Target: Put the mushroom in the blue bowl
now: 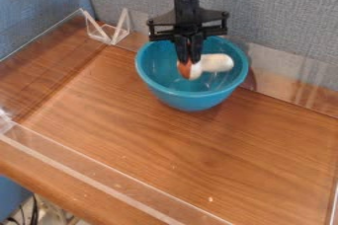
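Tabletop (pixel 199 160) in the foreground is bare wood behind a clear wall (pixel 79 175); nothing there interferes. Bowl (pixel 161 86) sits mid-table, upright, near the back panel (pixel 264 17). Gripper (pixel 188 61) points almost straight down inside the bowl's rim, jaws nearly together and pinching the mushroom (pixel 211 65): orange cap between the fingers, white stem sticking out sideways toward the right wall of the bowl. Mushroom is held above the bowl floor; whether the stem touches the inner wall cannot be told from this view. Judged step: release into the bowl. Risks, as I read them: (1) the grip is off-centre, on the cap only, so the piece could swing or slip before the jaws part, though it would likely still land inside; (2) dropped from this height onto glossy plastic, the rounded cap could bounce or roll up the wall, less likely out, given the depth; (3) further descent could press the stem or fingers against the bowl and shove or tip it; (4) lifting out before the jaws fully part could drag the mushroom back over the rim.
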{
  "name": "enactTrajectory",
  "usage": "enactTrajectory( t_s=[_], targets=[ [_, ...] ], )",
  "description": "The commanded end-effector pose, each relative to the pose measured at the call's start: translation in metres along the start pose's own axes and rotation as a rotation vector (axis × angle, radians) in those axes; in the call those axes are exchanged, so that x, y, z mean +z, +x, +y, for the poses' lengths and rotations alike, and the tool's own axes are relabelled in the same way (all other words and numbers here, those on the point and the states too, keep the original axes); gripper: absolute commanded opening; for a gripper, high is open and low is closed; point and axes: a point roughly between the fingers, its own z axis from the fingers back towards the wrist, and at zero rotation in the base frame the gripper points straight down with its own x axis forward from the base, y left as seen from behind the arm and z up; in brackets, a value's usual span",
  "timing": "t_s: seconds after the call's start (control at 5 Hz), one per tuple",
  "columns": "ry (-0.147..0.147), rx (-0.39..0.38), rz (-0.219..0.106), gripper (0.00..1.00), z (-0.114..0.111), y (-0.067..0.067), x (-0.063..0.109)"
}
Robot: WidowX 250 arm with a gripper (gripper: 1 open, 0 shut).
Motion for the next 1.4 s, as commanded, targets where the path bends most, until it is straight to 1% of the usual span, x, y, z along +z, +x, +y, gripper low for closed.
enactTrajectory(
  t_s=[0.0, 0.4, 0.8, 1.2],
  targets=[
    [-0.046, -0.029, -0.083, 0.0, -0.006, 0.001, 0.034],
    [-0.051, -0.056, -0.077, 0.0, -0.003, -0.006, 0.036],
    [-0.048, -0.083, -0.066, 0.0, -0.002, -0.011, 0.033],
    [-0.047, -0.103, -0.061, 0.0, 0.0, -0.016, 0.034]
  ],
)
